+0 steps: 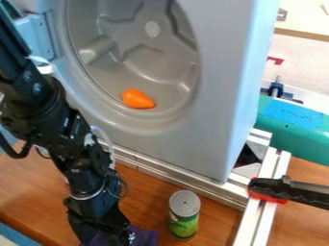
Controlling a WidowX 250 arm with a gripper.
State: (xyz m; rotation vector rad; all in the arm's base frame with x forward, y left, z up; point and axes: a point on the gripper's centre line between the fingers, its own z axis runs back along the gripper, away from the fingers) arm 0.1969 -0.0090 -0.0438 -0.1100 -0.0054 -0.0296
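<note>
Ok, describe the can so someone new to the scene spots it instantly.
Find the big grey panel with the round hollow. On the wooden table in front of it, beside the purple cloth, stands the can. Its grey top and green label set it apart.

Black segmented robot arm, silver screws, looping dark cables, pale tubing

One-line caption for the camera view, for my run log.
Gripper by the purple cloth, green can nearby, orange piece in the grey drum.
</note>
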